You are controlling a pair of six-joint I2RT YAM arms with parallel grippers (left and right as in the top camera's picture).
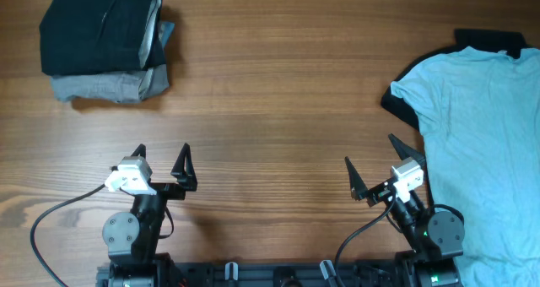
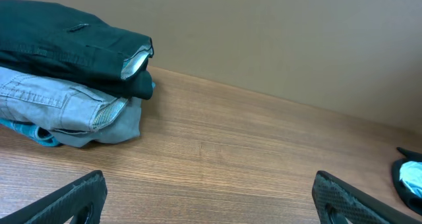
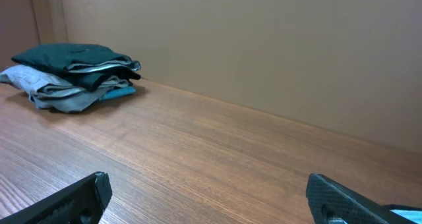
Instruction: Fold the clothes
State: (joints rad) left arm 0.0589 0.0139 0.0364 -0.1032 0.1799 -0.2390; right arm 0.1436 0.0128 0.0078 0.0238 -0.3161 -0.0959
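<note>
You have two arms at the bottom edge. The left gripper [image 1: 162, 157] and the right gripper [image 1: 373, 160] both point up-frame, jaws wide and holding nothing. One pale blue, thin short-sleeved t-shirt [image 1: 481, 127] lies spread at the right edge over one black garment [image 1: 393, 108]. One stack of folded black and grey clothes [image 1: 105, 42] sits upper left.

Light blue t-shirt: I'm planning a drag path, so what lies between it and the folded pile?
In the overhead view, bare wooden table runs from the folded pile to a black garment's edge under the t-shirt.
</note>
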